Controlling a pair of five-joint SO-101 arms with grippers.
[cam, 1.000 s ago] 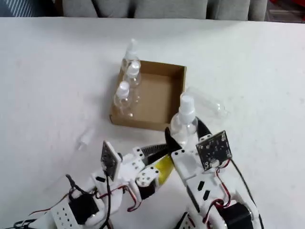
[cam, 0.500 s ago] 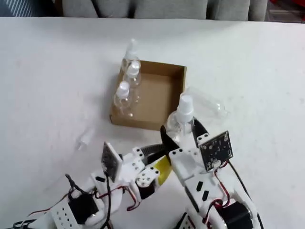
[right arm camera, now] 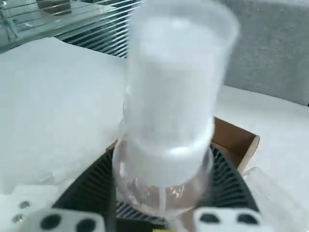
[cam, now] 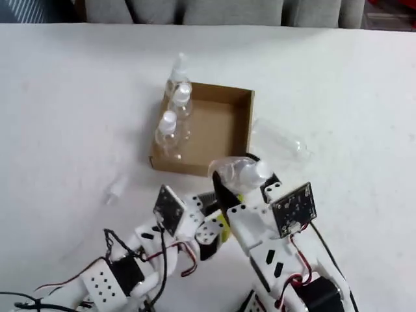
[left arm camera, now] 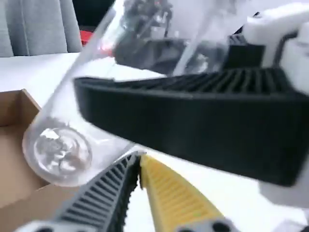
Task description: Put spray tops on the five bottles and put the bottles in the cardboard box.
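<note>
Five clear bottles were there: three standing bottles, one tilted bottle and one lying bottle. There was one cardboard box, one small loose piece and two arms.

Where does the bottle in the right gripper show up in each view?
High view: bottle tilted at the cardboard box's near wall.
Left wrist view: bottle slants across, its base by the box.
Right wrist view: bottle at centre, spray top facing the camera.
Shared landmark: the cardboard box.
</note>
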